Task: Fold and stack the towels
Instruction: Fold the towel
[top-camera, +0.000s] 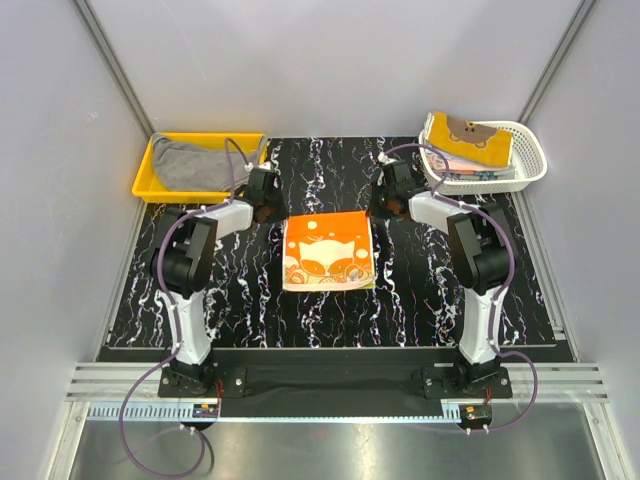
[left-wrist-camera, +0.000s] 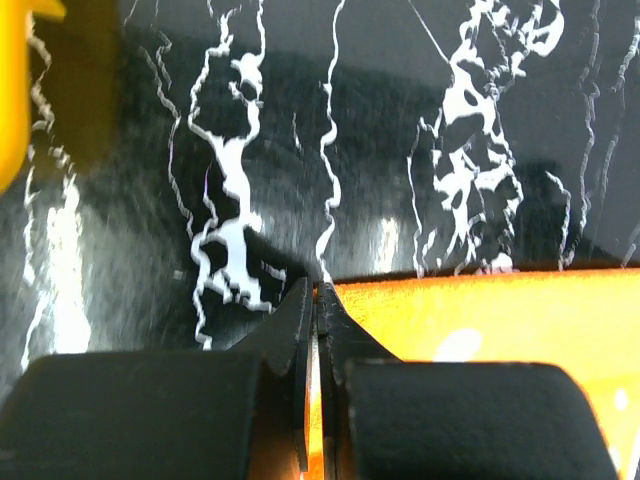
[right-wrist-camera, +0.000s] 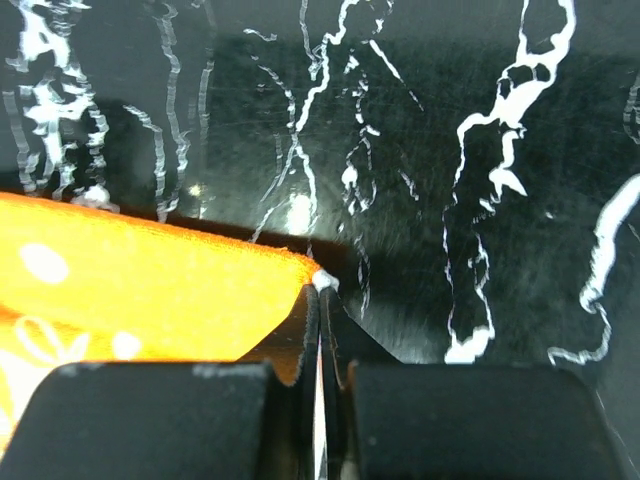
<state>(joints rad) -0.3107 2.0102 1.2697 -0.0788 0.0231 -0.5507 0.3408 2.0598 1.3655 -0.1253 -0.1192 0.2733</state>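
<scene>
L gripper (left-wrist-camera: 318, 292) fully shut, pinching the orange towel (top-camera: 328, 250) at its corner; R gripper (right-wrist-camera: 322, 290) shut too, w/ the opposite corner nipped at its tips. Towel lies flat on the bench (top-camera: 420, 290) btwn both grippers. Grey towel (top-camera: 190, 165) sits in the tray (top-camera: 145, 180) just beyond L gripper

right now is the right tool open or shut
Shut: the right tool has its tips together, pinching a corner of the orange towel.
</scene>
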